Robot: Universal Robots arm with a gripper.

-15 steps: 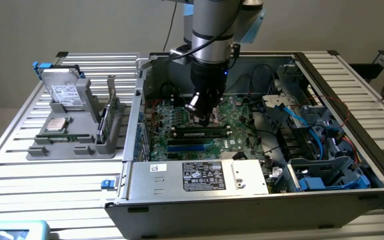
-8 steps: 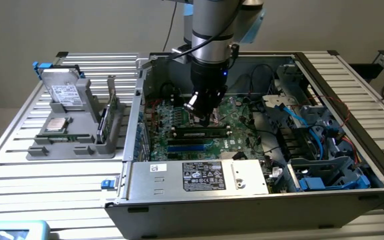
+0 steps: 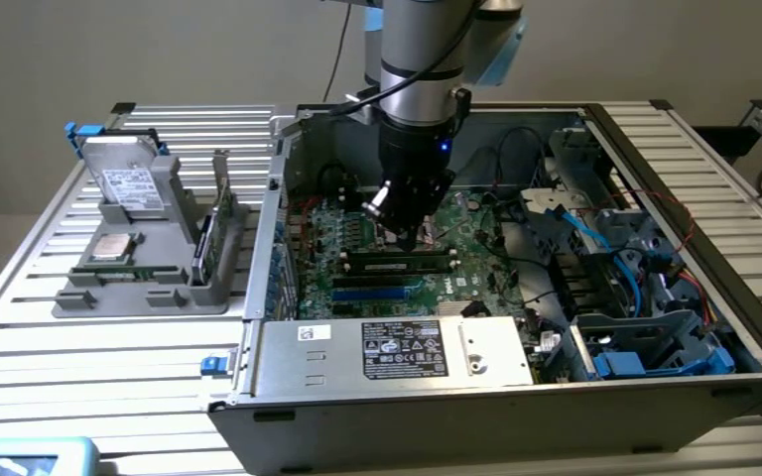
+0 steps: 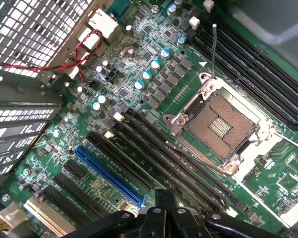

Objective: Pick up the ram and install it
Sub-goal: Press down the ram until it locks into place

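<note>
Fingers of the black robot hand [image 3: 409,236] look pressed together with nothing between them, poised low over the green motherboard [image 3: 480,230] inside the open grey computer case [image 3: 395,397]. Just below the fingertips, the thin green ram stick [image 3: 399,265] sits seated in a black slot, lying parallel to the case's front wall.

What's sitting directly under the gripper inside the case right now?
Under the gripper lies the green motherboard, with the ram lying across its memory slots just below the fingertips. The arm covers the board behind it, but the wrist camera shows an empty CPU socket there.
</note>
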